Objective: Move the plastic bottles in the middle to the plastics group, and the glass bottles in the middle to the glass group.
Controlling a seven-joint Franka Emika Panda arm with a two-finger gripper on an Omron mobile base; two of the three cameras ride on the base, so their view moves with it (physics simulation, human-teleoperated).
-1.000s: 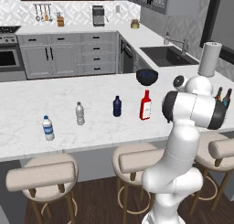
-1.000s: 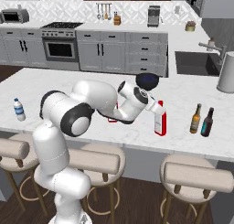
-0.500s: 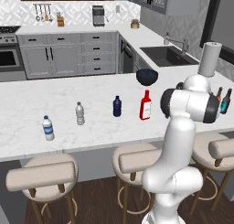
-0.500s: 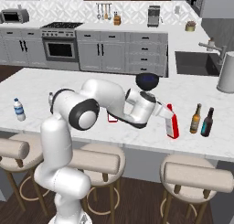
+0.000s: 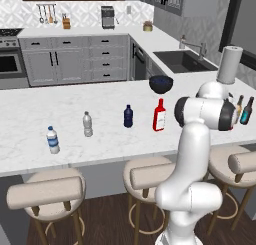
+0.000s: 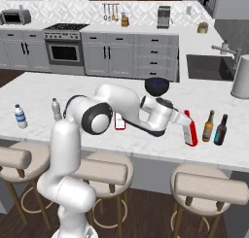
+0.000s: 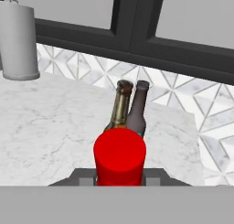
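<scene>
Since 0.5 s ago the arm has carried the held red bottle (image 6: 190, 130) further right along the counter (image 5: 100, 104); it now stands tilted just beside the glass group, closer than before. The other things sit as they did.

Counter: white marble island, stools along its near edge.

Paper towel roll (image 5: 229, 65): upright at the far right of the counter, also seen at upper left in the hand view.

Dark bowl (image 5: 161, 83): behind the middle bottles.

Gripper (image 6: 181, 119): jaws closed on the neck of the held red bottle; its red cap (image 7: 119, 155) sits between the fingers in the hand view.

Second red bottle (image 5: 159, 116): upright in the middle of the counter, white label facing the camera.

Glass group: brown bottle (image 6: 208, 127) and dark teal bottle (image 6: 220, 130), upright, near each other, right of the held bottle; straight ahead of the cap in the hand view.

Navy-blue bottle (image 5: 128, 116): upright, left of the second red bottle, apart from it.

Plastics group: greyish water bottle (image 5: 88, 124) and blue-labelled water bottle (image 5: 52, 140), upright, well apart from the middle bottles on the left.
</scene>
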